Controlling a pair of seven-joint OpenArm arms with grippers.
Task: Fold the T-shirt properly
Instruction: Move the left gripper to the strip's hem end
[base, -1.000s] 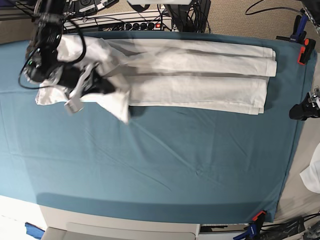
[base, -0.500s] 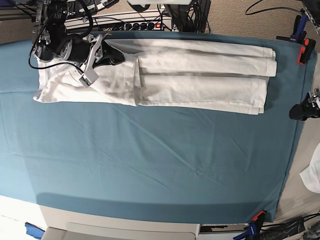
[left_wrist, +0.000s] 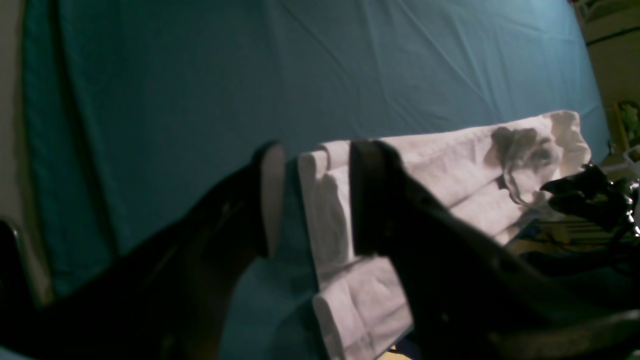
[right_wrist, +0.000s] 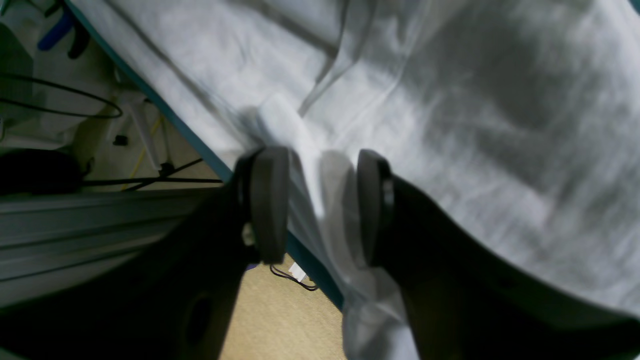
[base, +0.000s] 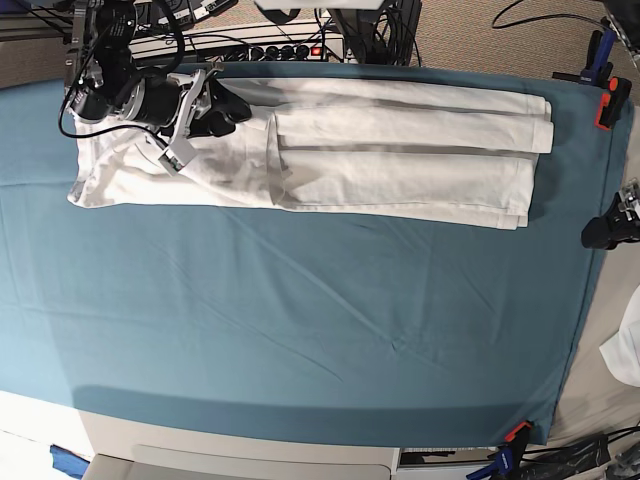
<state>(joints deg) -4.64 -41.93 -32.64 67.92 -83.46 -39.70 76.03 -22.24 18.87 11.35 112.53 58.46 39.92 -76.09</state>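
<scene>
T-shirt (base: 400, 150) folded long, right gripper (right_wrist: 320, 205) jaws apart — left arm mostly off-frame

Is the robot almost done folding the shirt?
Partly. The T-shirt already lies in a long folded strip on the teal cloth. The right gripper, jaws open, hangs over one end; the left gripper is open too. Folding the strip shorter is left.
</scene>
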